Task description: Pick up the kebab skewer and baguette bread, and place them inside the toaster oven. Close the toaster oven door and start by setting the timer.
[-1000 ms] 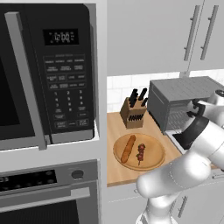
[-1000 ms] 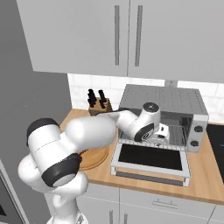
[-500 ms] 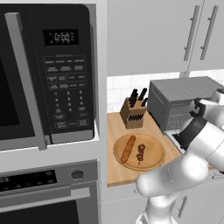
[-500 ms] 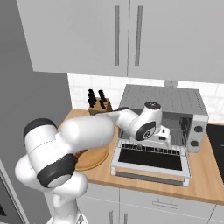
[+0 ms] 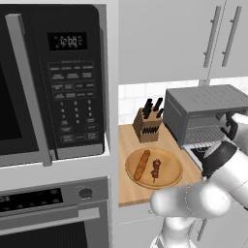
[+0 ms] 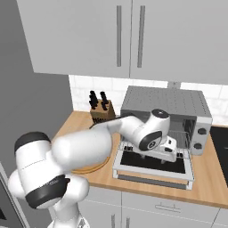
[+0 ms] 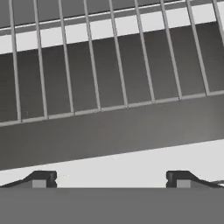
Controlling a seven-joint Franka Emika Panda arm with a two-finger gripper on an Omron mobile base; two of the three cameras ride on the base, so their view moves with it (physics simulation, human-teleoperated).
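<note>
The baguette bread [image 5: 142, 164] and the kebab skewer [image 5: 155, 169] lie side by side on a round wooden plate [image 5: 172, 179] on the counter. To their right stands the grey toaster oven [image 5: 203, 104] [image 6: 164, 101], its door [image 6: 153, 167] dropped flat in front. My gripper [image 6: 173, 151] hovers just above the door at the oven's mouth, far from the food. In the hand view the gripper [image 7: 111, 178] is open and holds nothing, its tips wide apart, facing the wire rack [image 7: 109, 65].
A knife block [image 5: 147, 125] [image 6: 101, 111] stands against the back wall between plate and oven. A large black microwave [image 5: 48, 82] and a wall oven [image 5: 53, 213] fill the left. A dark cooktop [image 6: 221, 142] lies right of the toaster oven. Cabinets hang overhead.
My hand has drawn back slightly from the oven opening over the lowered door. The baguette, skewer and plate have stayed put.
</note>
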